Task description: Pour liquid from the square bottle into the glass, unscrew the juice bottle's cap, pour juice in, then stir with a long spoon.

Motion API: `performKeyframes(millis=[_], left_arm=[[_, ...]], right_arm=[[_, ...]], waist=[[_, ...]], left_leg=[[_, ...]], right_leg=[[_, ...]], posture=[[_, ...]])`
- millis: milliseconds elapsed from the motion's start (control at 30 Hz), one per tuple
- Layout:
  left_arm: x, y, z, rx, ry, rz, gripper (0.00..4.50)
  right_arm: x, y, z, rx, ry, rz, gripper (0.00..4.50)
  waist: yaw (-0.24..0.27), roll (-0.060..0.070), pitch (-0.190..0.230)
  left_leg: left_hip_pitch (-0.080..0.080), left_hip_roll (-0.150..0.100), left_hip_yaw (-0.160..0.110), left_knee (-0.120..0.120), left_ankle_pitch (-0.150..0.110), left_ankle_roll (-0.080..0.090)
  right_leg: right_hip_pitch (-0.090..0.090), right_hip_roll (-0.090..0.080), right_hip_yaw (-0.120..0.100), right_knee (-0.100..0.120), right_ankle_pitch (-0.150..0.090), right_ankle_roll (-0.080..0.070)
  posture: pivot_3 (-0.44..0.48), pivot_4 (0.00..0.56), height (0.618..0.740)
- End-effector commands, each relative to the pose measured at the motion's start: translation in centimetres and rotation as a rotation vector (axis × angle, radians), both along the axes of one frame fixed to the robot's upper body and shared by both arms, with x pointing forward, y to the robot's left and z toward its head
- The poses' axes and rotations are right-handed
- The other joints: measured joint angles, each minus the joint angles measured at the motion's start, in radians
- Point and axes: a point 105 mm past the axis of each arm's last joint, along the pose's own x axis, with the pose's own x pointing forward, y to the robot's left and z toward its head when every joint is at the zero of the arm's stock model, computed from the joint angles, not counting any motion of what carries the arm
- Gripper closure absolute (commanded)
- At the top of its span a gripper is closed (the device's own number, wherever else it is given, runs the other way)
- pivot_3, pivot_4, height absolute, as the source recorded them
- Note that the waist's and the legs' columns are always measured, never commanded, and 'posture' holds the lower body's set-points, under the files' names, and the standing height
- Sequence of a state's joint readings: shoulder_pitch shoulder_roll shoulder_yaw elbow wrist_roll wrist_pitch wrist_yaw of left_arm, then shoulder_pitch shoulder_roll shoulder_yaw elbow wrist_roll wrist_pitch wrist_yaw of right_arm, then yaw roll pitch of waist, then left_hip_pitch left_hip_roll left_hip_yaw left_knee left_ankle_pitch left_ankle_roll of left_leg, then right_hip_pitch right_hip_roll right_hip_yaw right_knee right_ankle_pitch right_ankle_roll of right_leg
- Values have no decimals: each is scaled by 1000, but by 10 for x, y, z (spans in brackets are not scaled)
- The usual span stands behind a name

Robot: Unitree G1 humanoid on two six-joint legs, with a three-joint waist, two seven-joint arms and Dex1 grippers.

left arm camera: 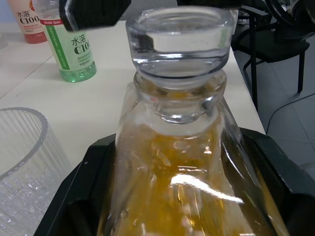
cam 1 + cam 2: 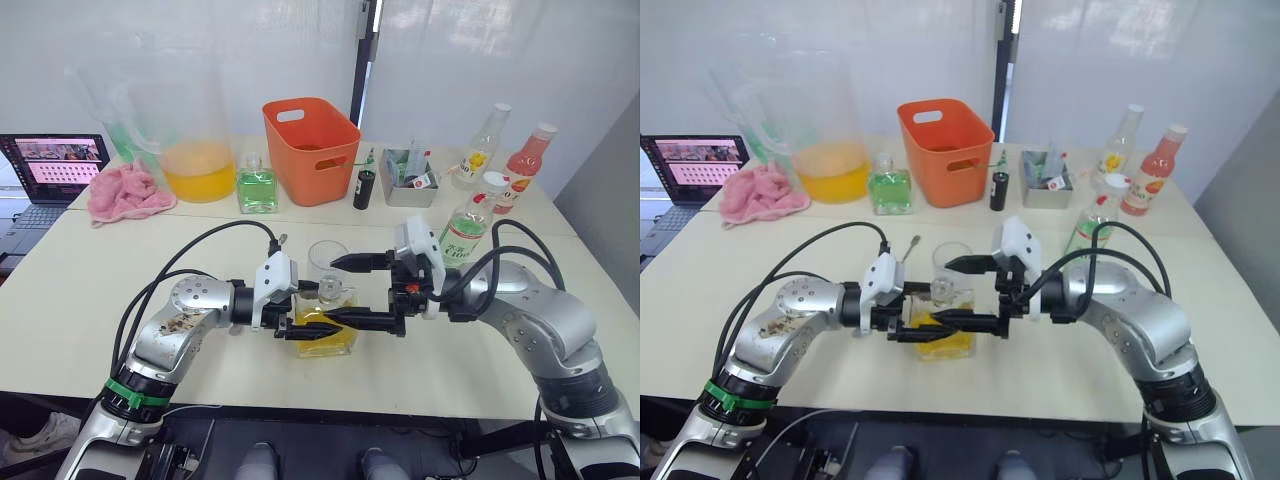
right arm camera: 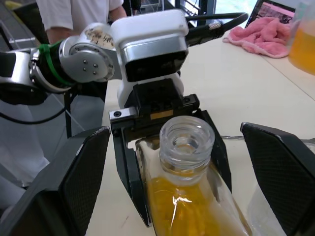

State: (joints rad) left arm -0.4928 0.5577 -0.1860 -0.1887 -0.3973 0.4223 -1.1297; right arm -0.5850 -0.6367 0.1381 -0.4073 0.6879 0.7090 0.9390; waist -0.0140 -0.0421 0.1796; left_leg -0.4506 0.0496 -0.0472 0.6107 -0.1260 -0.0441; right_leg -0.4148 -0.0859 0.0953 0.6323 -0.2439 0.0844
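Observation:
The square bottle [image 2: 335, 342] of yellow liquid stands on the table near the front, with a clear glass stopper [image 2: 331, 291] in its neck. My left gripper [image 2: 312, 330] is shut on its body from the left, one black finger [image 1: 83, 196] on each side. My right gripper [image 2: 330, 290] is open, its fingers [image 3: 74, 182] wide apart on either side of the stopper without touching it. The empty glass [image 2: 328, 258] stands just behind the bottle. The juice bottle [image 2: 467, 228], capped, stands behind my right arm. A thin spoon end [image 2: 910, 246] pokes out behind my left gripper.
Along the back stand a big pitcher [image 2: 195, 150], a small green square bottle [image 2: 257, 188], an orange basket [image 2: 312, 148], a small black bottle [image 2: 364, 188], a metal box [image 2: 410, 185], a yellow-label bottle [image 2: 478, 148] and a red-liquid bottle [image 2: 525, 165]. A pink cloth [image 2: 128, 193] and laptop [image 2: 50, 170] are far left.

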Motion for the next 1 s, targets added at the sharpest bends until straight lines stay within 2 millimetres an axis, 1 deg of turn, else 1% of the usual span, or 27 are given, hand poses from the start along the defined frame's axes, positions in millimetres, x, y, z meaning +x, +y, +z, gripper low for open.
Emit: performKeyframes(millis=[33, 133, 367, 400, 767, 900, 1000], left_arm=[[-5, -8, 12, -8, -58, -22, 1697], [-6, -8, 11, -8, -51, -18, 1697], [-7, -8, 8, -3, -44, -15, 1697], [-6, -8, 8, -1, -45, -15, 1697], [-4, -6, 4, 17, -49, -9, 1697], [-4, -6, 1, 26, -45, -7, 1697], [-3, -5, -1, 41, -41, -1, 1697]], right_arm=[[-2, 5, 11, 13, -76, 21, 0], [-1, 9, 10, 14, -82, 24, 866], [2, 20, 14, 62, -87, 36, 3210], [2, 21, 15, 68, -84, 38, 3408], [7, 20, 17, 33, -117, 27, 3407], [-1, 23, 28, 86, -137, 77, 3407], [-3, 23, 37, 126, -156, 86, 3407]], waist=[[0, 0, 0], [0, 0, 0], [1, 0, 0], [1, 0, 0], [-1, 0, 0], [-1, 0, 0], [-2, 0, 0]], left_leg=[[0, 0, 0, 0, 0, 0], [0, 0, 0, 0, 0, 0], [0, 0, -1, 0, 0, 0], [0, 0, -1, 0, 0, 0], [0, 0, -1, 0, 0, 0], [0, 0, -1, 0, 0, 0], [0, 0, -1, 0, 0, 0]], right_leg=[[0, 0, 0, 0, 0, 0], [0, 0, 0, 0, 0, 0], [0, 0, 0, 0, 0, 0], [0, 0, 0, 0, 0, 0], [1, 0, -1, 0, 0, -1], [1, 0, -1, 0, 0, -1], [0, 0, -1, 0, 0, -1]], posture=[[0, 150, 738], [0, 150, 738], [0, 150, 738], [0, 150, 738], [0, 150, 738], [0, 150, 738], [0, 150, 738]])
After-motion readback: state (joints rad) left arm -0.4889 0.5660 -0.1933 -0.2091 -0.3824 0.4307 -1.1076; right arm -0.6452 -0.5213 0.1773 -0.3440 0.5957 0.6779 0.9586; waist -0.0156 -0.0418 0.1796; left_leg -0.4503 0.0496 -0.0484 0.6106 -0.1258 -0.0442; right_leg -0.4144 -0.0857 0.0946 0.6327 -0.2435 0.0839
